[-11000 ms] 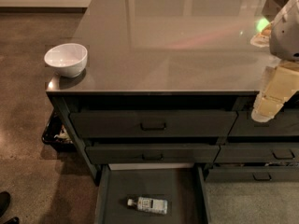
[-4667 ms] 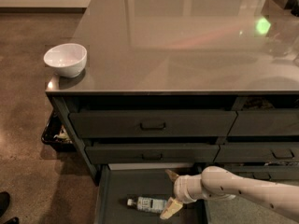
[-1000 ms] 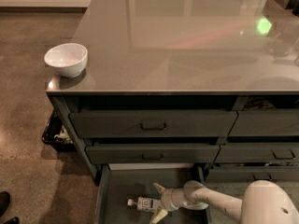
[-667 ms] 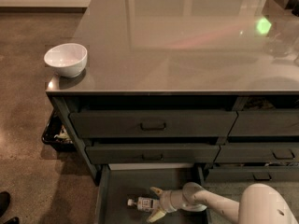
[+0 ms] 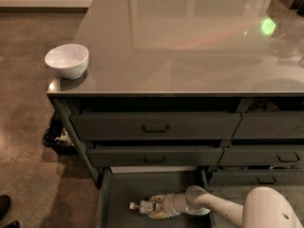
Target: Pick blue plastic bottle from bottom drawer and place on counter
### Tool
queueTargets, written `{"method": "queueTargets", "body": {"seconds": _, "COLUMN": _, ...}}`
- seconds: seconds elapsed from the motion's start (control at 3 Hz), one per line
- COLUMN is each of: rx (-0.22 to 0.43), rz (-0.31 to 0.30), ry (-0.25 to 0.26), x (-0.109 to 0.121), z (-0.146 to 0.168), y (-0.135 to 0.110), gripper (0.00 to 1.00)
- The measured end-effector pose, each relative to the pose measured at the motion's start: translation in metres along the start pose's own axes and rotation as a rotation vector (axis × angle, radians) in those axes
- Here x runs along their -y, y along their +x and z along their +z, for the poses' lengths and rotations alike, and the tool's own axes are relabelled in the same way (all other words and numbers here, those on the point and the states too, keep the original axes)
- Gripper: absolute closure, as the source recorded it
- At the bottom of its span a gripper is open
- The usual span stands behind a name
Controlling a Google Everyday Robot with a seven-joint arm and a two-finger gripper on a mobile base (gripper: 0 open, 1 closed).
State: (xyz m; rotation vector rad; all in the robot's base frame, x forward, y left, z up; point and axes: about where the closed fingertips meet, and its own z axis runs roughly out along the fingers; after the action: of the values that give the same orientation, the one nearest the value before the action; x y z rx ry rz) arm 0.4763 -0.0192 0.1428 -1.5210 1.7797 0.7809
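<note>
The blue plastic bottle (image 5: 142,206) lies on its side in the open bottom drawer (image 5: 124,190), white cap pointing left. My gripper (image 5: 153,207) reaches into the drawer from the right, low at the front. Its pale fingers (image 5: 157,199) sit above and below the bottle's body, closed in against it. The bottle rests on the drawer floor. The counter (image 5: 190,42) is the glossy grey-brown top of the cabinet, well above the gripper.
A white bowl (image 5: 67,60) stands at the counter's left front corner. Two shut upper drawers with handles (image 5: 156,127) hang above the open one. My white arm (image 5: 237,210) fills the lower right. A dark basket (image 5: 56,135) sits on the floor at the left.
The gripper's fingers, spread wide around the bottle before, have closed in onto it. The bottle has not left the drawer floor.
</note>
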Motion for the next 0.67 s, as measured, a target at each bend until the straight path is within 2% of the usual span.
{"method": "queueTargets", "body": {"seconds": 0.33, "rx": 0.001, "rz": -0.025, "ry": 0.029, "x": 0.006, "z": -0.018, "y": -0.025, "gripper": 0.85}}
{"method": "queueTargets", "body": {"seconds": 0.67, "rx": 0.045, "rz": -0.088, "ry": 0.056, "x": 0.016, "z": -0.056, "y": -0.097, "gripper": 1.0}}
